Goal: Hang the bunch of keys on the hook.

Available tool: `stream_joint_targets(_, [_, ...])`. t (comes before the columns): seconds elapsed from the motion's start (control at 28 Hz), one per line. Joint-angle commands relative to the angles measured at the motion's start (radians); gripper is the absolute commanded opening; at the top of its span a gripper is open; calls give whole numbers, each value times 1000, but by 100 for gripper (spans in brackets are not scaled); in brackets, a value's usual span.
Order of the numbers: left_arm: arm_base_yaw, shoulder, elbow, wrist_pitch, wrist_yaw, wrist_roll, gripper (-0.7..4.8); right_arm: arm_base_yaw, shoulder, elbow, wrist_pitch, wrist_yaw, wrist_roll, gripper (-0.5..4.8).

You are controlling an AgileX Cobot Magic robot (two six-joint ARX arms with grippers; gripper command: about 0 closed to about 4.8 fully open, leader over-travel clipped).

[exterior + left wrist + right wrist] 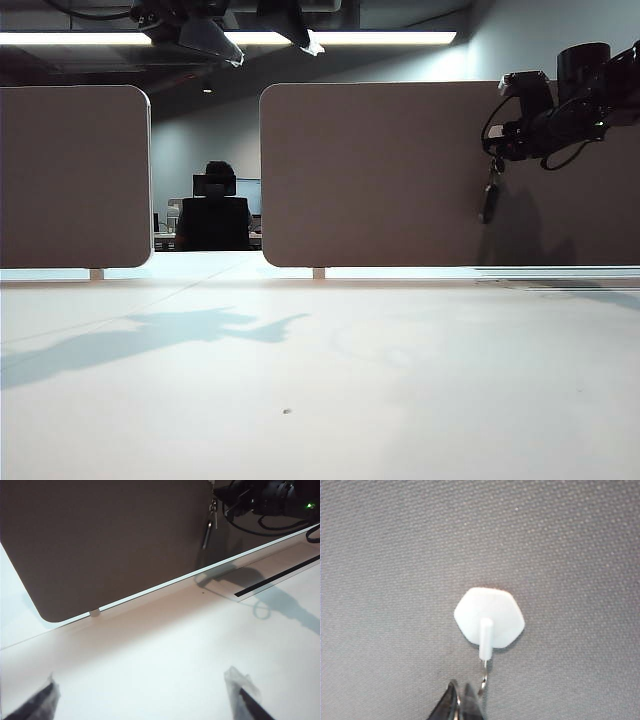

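Note:
The hook (490,617) is a small pale hexagonal pad with a short white peg, stuck on the brown panel (400,170). The hook's own thin metal wire hangs at the peg's tip and runs to my right gripper (460,700), which is shut with a silver glint between its tips. In the exterior view the right gripper (497,150) is up against the panel at the upper right, and the dark fob and keys (488,200) dangle below it. The keys (207,527) also show in the left wrist view. My left gripper (142,700) stands open over the bare white table.
A second brown panel (75,175) stands at the left with a gap between the two. The white table (320,380) stretches in front. A dark slot (280,577) runs along the table near the panel's foot. The right arm's cables (270,500) hang by the panel.

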State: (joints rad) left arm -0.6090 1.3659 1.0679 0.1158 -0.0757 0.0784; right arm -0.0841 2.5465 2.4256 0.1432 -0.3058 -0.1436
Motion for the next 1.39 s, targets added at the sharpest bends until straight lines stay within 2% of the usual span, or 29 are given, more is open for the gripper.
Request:
stream_joint_targets(0.04, [0, -1, 3, 11, 0, 3, 479, -35, -16, 9, 61, 64, 2, -6])
stream_joint_targets(0.79, [0, 5, 3, 12, 0, 3, 479, -56, 12, 8, -47, 33, 6, -6])
stream_joint_targets(1.14, [0, 6, 3, -12, 0, 1, 479, -43, 36, 8, -37, 12, 6, -2])
stream_joint_targets(1.18, [0, 5, 3, -11, 0, 1, 479, -44, 36, 8, -33, 12, 6, 16])
stream_joint_targets(1.32, [0, 5, 3, -9, 0, 1, 479, -45, 35, 8, -11, 12, 6, 233])
stream_joint_targets(1.39, [0, 5, 3, -10, 0, 1, 479, -45, 34, 8, -10, 12, 6, 261])
